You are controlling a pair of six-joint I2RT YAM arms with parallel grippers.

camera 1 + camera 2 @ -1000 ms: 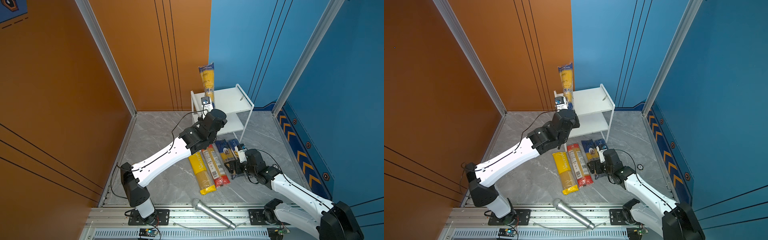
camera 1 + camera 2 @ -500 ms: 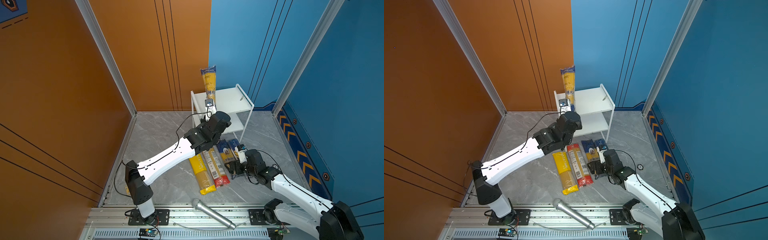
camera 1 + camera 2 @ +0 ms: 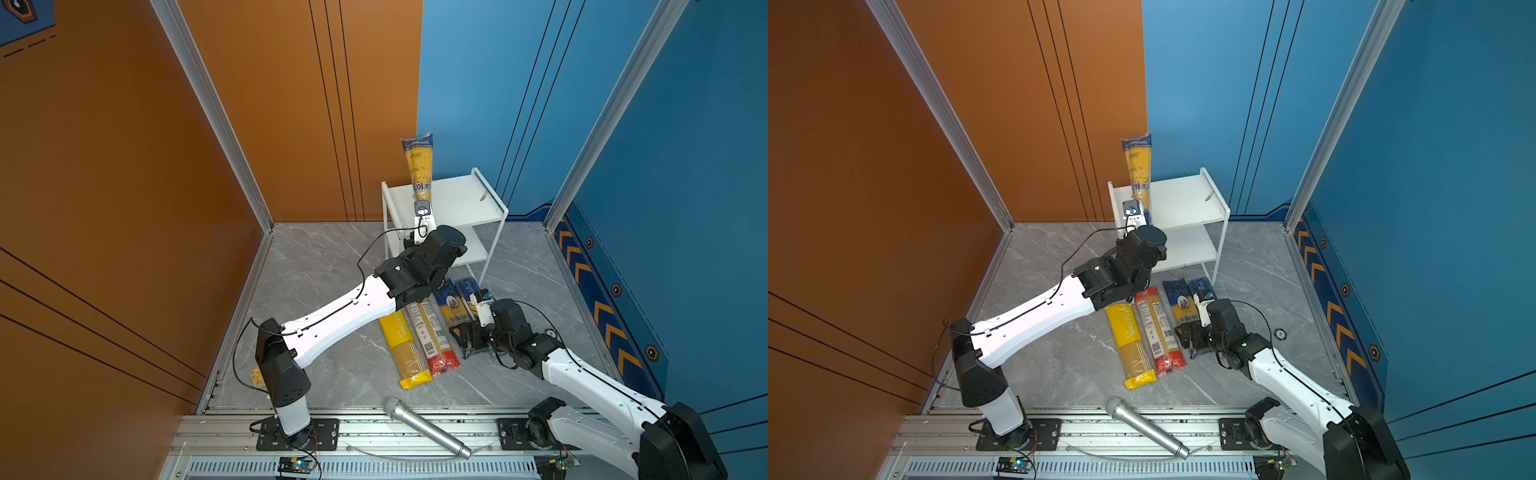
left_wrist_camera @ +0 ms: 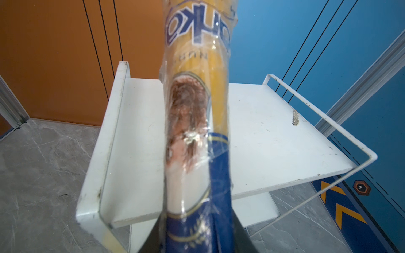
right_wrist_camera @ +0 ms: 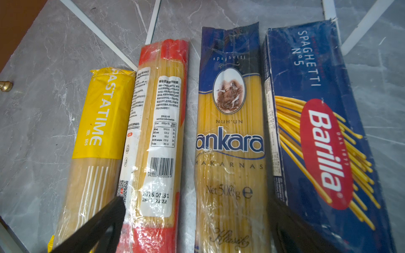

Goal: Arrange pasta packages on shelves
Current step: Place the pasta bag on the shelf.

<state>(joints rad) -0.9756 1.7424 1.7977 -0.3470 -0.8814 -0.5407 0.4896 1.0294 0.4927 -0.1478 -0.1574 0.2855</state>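
Left jaws clamp an upright ankara bag (image 3: 419, 166) at the white rack (image 3: 461, 199), upper centre; right jaws gape wide over floor bags (image 5: 230, 142).

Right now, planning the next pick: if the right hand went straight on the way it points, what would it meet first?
Likely the flat-lying blue-and-yellow plastic ankara spaghetti bag, or the red plastic spaghetti bag beside it: the open right hand spans both. Depth is unclear.

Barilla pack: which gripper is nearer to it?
Right. The right gripper hovers open beside the Barilla pack; the left gripper is up over the rack's top shelf, shut on an ankara bag.
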